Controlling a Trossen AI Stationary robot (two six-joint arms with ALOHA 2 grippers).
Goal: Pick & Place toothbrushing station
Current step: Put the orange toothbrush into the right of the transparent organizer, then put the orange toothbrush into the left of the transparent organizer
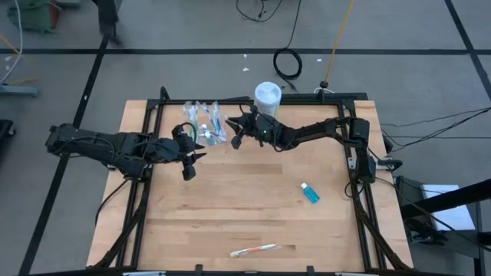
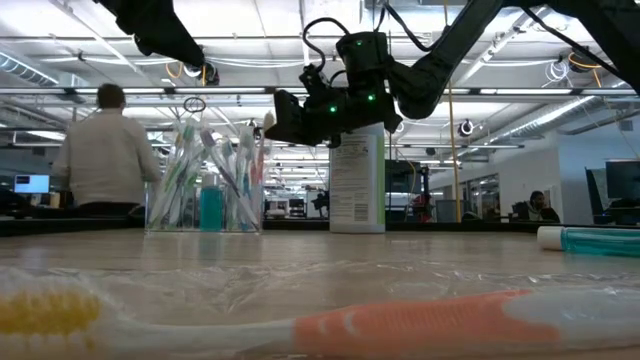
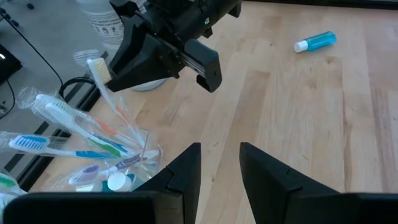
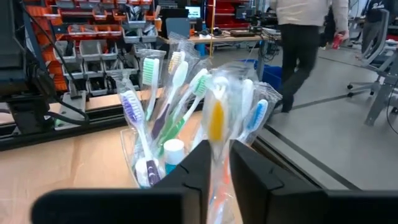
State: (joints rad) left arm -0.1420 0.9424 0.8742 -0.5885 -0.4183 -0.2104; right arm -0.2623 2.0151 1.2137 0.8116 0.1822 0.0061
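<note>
high: right gripper [image 1: 234, 129] beside clear plastic cup [image 1: 205, 123] of wrapped toothbrushes, left gripper [image 1: 193, 157] near | low: cup at table's far side | left wrist: fingers apart, empty | right wrist: fingers pinching yellow-bristled wrapped toothbrush [image 4: 216, 127]

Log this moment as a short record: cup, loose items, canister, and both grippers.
cup: clear cup at the table's far edge, packed with wrapped toothbrushes, a teal tube among them
right gripper: right gripper at the cup, a wrapped toothbrush between its fingers, head up
left gripper: left gripper just near of the cup, fingers parted, nothing between them
loose toothbrush: orange-and-white toothbrush lying near the table's front edge
loose tube: teal tube lying on the table's right half
canister: white canister upright beside the cup
</note>
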